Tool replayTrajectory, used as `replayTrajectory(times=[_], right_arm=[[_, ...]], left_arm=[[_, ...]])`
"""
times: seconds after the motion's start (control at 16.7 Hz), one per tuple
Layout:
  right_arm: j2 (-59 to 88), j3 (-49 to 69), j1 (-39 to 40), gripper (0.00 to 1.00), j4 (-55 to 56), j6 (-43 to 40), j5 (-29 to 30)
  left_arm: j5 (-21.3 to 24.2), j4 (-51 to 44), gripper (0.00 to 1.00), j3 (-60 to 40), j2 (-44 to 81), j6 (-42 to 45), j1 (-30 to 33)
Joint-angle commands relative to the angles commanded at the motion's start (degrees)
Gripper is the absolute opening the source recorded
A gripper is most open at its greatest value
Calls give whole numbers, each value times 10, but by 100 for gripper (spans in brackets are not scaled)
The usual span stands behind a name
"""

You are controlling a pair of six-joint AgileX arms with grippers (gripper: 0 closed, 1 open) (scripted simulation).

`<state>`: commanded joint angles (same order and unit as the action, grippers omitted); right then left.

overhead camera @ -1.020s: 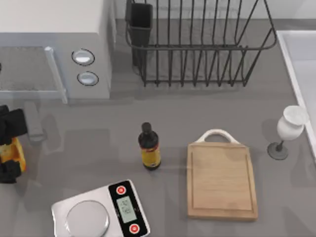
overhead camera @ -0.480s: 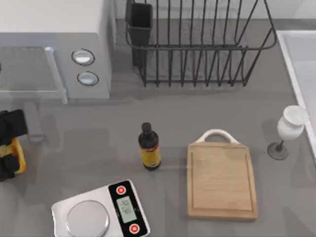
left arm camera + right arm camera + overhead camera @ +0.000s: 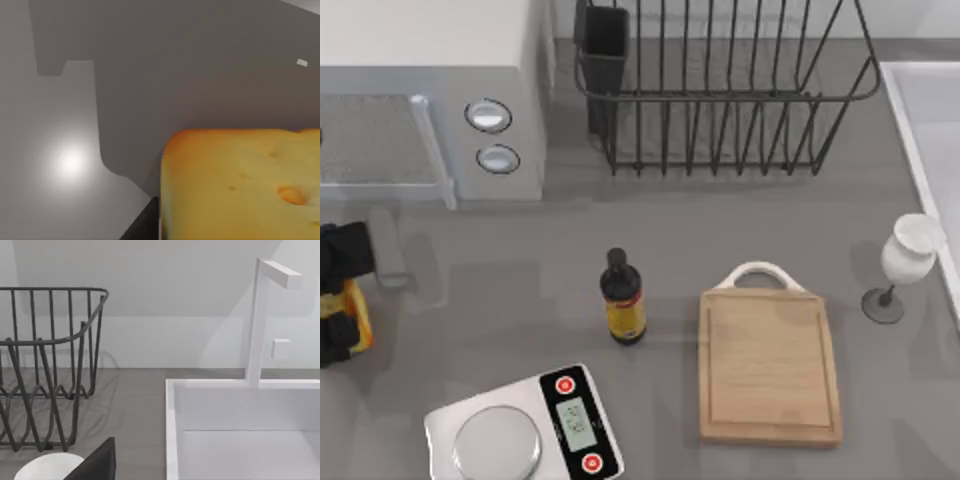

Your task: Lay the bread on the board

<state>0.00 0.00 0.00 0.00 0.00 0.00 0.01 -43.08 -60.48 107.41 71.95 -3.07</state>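
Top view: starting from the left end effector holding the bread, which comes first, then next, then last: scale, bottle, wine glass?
From the left end effector at the table's left edge:
1. Scale, lower left.
2. Bottle, centre.
3. Wine glass, far right.

The bread (image 3: 240,185), close under the left gripper (image 3: 340,295), is golden-yellow with an orange-brown crust and a pitted face. The gripper itself is black. Well off to its right, the board (image 3: 769,366) is pale wood with a white handle (image 3: 760,273). Between them, the bottle (image 3: 623,300) is dark with a yellow label, and the scale (image 3: 525,428) is silver and black with red buttons. The rack (image 3: 720,90) is black wire, the glass (image 3: 905,262) white, the microwave (image 3: 430,90) pale grey, the table (image 3: 670,230) grey.
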Motion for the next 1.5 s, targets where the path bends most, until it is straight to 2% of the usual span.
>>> replayTrajectory(times=[0.42, 1.02, 1.5], right_arm=[[0, 0, 0, 100, 0, 0, 0], [0, 0, 0, 100, 0, 0, 0], [0, 0, 0, 100, 0, 0, 0]], left_arm=[[0, -9, 0, -4, -7, 1, 1], [0, -219, 0, -134, -77, -1, 4], [-1, -230, 0, -142, -79, -14, 10]])
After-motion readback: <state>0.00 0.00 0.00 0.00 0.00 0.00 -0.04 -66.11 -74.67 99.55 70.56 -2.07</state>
